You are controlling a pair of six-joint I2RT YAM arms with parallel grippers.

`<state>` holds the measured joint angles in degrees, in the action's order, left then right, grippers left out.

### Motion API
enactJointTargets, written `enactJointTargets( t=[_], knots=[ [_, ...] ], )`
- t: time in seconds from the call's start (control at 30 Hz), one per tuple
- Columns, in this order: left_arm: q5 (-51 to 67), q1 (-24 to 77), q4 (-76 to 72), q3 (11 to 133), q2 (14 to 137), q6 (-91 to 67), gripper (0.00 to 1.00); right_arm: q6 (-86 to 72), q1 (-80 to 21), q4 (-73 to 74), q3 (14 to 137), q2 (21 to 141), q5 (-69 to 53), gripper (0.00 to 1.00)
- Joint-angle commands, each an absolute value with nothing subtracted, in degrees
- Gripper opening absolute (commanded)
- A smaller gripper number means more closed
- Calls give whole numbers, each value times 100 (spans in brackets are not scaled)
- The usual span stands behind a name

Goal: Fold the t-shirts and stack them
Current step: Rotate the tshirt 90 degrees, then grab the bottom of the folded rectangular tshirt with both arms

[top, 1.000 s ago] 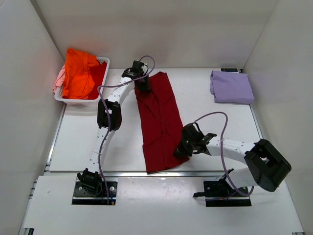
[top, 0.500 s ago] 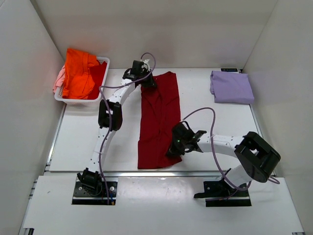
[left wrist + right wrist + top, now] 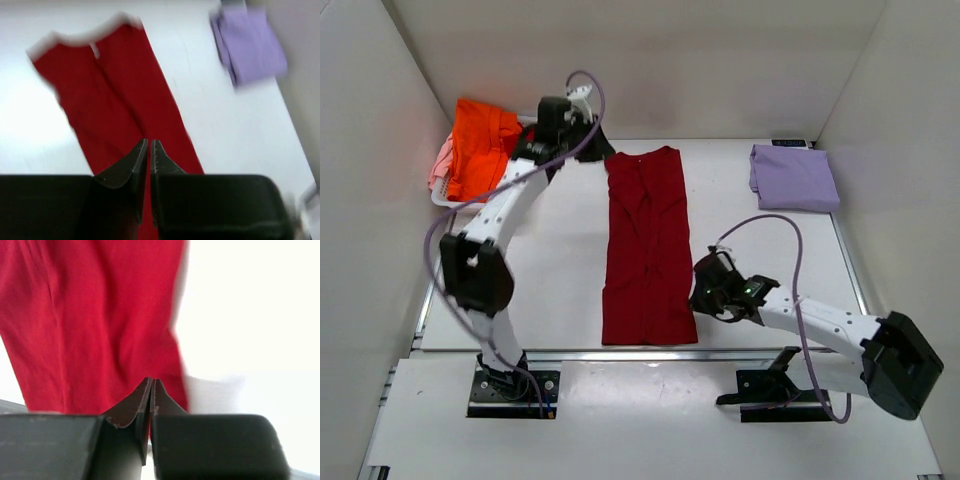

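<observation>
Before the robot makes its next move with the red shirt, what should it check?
1. Dark red shirt lies flat in one long strip: ok.
2. Left gripper is empty and off the cloth: ok.
3. Right gripper is shut over the shirt's edge; whether it pinches cloth: cannot tell.
4. Lavender shirt is folded and apart from the red one: ok.
5. Orange shirt is folded: not ok, it is bunched in the basket.
</observation>
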<state>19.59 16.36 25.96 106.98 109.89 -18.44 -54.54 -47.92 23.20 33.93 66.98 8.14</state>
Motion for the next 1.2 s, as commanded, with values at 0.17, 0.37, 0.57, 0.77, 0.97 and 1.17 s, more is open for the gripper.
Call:
enactJointTargets(
  t=[0.17,0.37,0.57,0.77,0.97,1.17],
  knots=[
    [1424,2873,3137,5560,8291,-1625,34,-3613,-3156,1574,2401,5416,-822,31],
    [1530,3270,2796,3667,6813,-2556,47,-3822,-3242,1644,1969,5071,-1406,46],
    [1739,3498,2374,2919,6390,-3180,53,-4455,-3840,1275,1591,5150,-1477,54],
    [1714,3841,2057,2768,6538,-3586,55,-4615,-4033,1081,1520,5440,-1573,56],
    [1740,4086,1820,2532,6732,-3823,47,-4632,-4245,1011,1661,5932,-1696,38],
    [1889,4324,2108,2488,6891,-3779,0,-4737,-4499,1317,1801,6152,-1951,0]
  ],
)
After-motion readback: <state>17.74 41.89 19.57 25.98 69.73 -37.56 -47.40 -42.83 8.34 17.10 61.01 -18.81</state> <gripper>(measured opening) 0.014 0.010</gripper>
